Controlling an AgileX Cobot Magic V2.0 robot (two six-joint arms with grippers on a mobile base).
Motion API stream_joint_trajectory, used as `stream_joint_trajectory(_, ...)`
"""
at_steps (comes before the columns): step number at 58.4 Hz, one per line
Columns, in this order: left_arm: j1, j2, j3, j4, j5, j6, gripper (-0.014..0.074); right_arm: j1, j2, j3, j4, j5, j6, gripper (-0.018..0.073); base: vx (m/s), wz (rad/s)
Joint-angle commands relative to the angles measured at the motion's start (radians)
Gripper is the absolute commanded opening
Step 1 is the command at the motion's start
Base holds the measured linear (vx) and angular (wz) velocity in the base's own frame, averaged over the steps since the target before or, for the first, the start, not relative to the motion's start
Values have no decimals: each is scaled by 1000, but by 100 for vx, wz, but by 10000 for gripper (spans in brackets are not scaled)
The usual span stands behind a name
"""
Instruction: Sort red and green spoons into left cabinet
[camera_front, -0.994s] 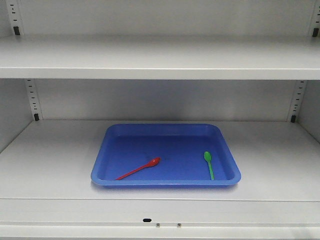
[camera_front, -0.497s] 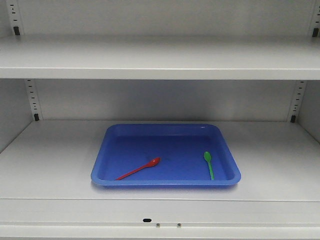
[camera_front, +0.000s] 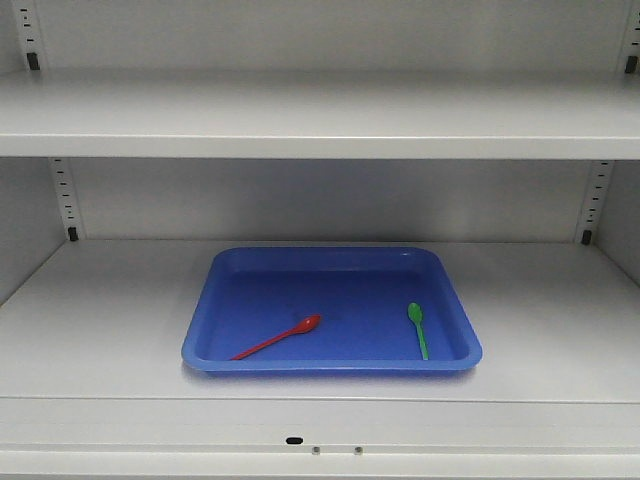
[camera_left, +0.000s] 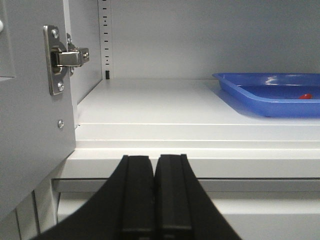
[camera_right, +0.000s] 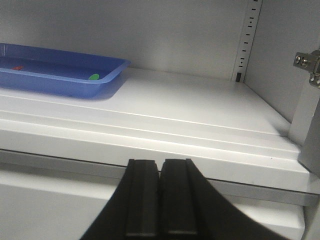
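Black left jaws, right jaws closed, empty.

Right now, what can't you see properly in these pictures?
- Thin red plastic spoon: left wrist view, the shallow blue rectangular tray rim hides all but a red speck.
- Short green plastic spoon: right wrist view, only its tip clears the rim.
- Tray: cut off by both wrist views' edges.
- Both arms: absent from the front view.
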Motion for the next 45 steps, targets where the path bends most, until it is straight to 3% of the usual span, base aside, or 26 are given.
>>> stream_joint_trajectory(1, 3, -7, -1, -6, -83, -8, -6, -6, -15, 10, -2, -80, -9, -6, 0, 0)
stream_joint_trajectory(45, 3, -7, -1, -6, -83, -8, -6, -6, -15, 10, -3, -78, -9, -6, 0, 0)
